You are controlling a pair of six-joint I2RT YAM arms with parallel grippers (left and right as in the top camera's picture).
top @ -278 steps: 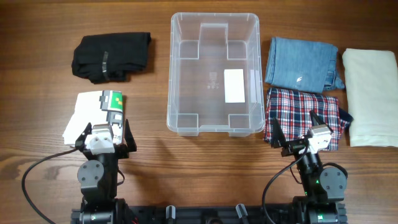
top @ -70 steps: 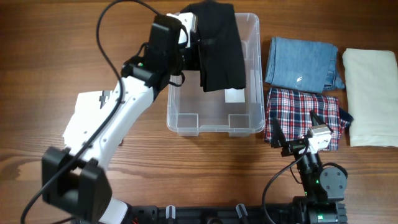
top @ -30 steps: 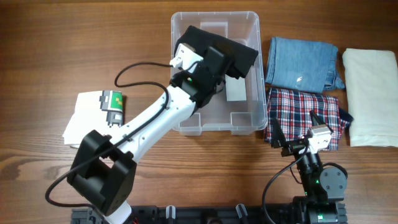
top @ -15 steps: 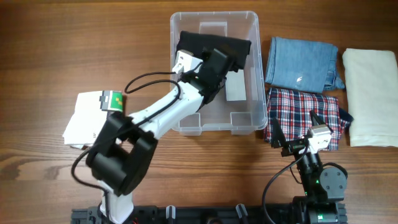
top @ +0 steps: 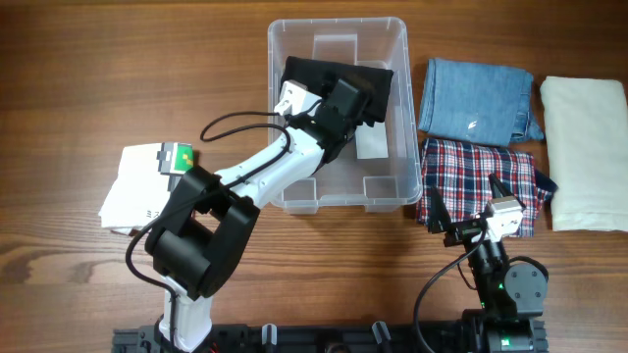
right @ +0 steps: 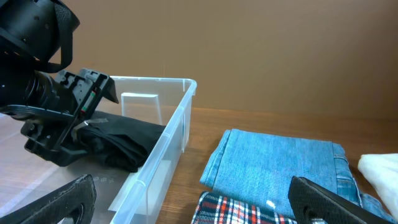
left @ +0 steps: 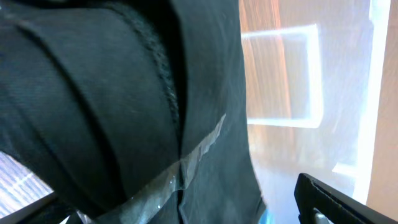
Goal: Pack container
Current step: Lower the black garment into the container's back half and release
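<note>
With the left arm stretched across the bench [top: 118, 39], I have its claw [top: 351, 102] down inside the container [top: 338, 24], which sits at the middle far side of the bench. A folded black garment [top: 365, 75] lies across the far half of the bin, and the claw is right on top of it. Through the left wrist camera the black cloth [left: 112, 106] fills much of the left side of the view. One finger [left: 339, 199] shows at the lower right, clear of the fabric with see-through plastic behind it, so I read that claw as spread rather than pinching. The near half of the bin's base is bare apart from a white label [top: 373, 145], partly under the garment's edge.

The right claw [top: 467, 203] rests near its base with its fingers wide apart and nothing between them, just over the near edge of a folded plaid cloth [top: 476, 176]. Folded denim [top: 476, 96] lies beyond the plaid, beside the bin's right wall. A cream cloth [top: 584, 152] lies at the far right. Left of the bin sits a white folded piece with a green patch [top: 147, 186].
</note>
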